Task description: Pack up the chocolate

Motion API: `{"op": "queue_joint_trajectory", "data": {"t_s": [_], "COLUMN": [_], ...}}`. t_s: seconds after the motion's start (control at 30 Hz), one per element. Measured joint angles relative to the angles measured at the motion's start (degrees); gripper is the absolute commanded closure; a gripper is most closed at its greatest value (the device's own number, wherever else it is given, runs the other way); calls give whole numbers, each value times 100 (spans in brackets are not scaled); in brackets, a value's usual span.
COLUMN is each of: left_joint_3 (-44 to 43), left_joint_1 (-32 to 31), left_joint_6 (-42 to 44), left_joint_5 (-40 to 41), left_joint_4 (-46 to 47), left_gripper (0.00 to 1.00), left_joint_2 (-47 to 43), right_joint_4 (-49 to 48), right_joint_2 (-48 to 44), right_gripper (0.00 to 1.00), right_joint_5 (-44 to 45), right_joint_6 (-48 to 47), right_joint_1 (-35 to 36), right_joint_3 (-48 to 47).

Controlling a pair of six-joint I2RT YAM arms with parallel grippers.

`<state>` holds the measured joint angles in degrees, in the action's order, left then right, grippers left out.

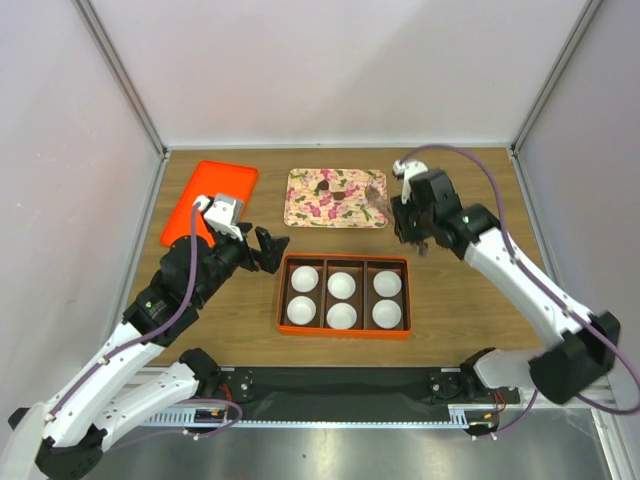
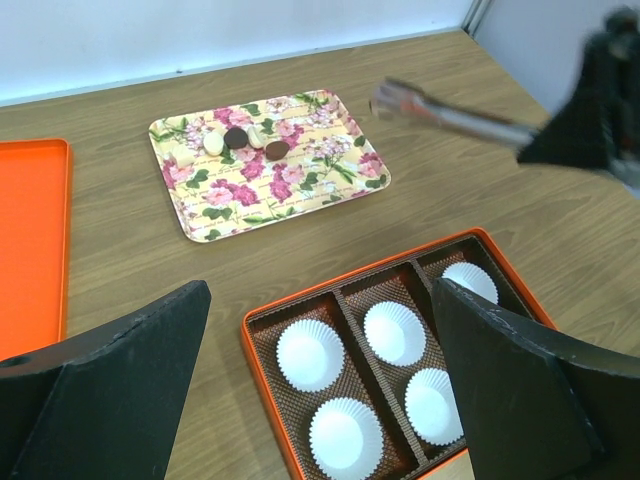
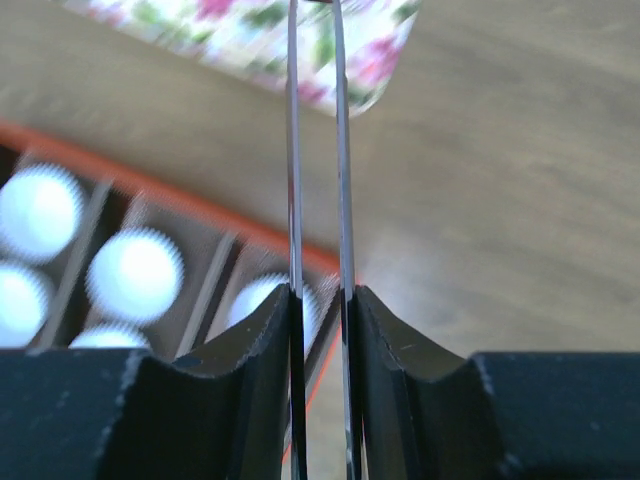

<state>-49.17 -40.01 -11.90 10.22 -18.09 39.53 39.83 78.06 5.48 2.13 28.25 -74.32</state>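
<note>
Two dark-brown chocolates (image 2: 236, 137) lie with three pale pieces on a floral tray (image 2: 330, 170) at the back of the table; in the top view they are small dark spots (image 1: 342, 190). My right gripper (image 1: 408, 225) (image 3: 322, 295) is shut on metal tongs (image 3: 316, 150), whose tips hang over the tray's right end (image 1: 377, 197); they are blurred in the left wrist view (image 2: 440, 113). The tong tips are out of the right wrist frame. My left gripper (image 1: 272, 246) (image 2: 320, 290) is open and empty, just left of the orange box (image 1: 345, 258).
The orange box (image 2: 250, 325) has three compartments holding several empty white paper cups (image 2: 310, 354). An orange lid or tray (image 1: 212, 195) lies at the back left, also in the left wrist view (image 2: 30, 230). Walls enclose the table on three sides.
</note>
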Motion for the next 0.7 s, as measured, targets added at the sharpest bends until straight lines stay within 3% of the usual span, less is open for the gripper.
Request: {"op": "queue_joint_trajectory", "data": {"t_s": [0.3,0.5,0.7], "left_joint_3": [2,7,15], "left_joint_1": [0,0,0], "left_joint_6": [-7,-7,-4], "left_joint_5": [-50,46,168], "left_joint_4": [0,0,-2], "left_gripper": [0,0,0], "left_joint_2": [-63,-203,-232], "right_joint_4": [146,-286,-507], "right_joint_2": [-1447,-1180,-605], "right_gripper": [76,76,75], "right_joint_5": [-531,-380,-188], "right_joint_6": [837,1228,1272], "right_joint_1": [1836,2889,3263], "right_joint_3": [1414,1633,1622]}}
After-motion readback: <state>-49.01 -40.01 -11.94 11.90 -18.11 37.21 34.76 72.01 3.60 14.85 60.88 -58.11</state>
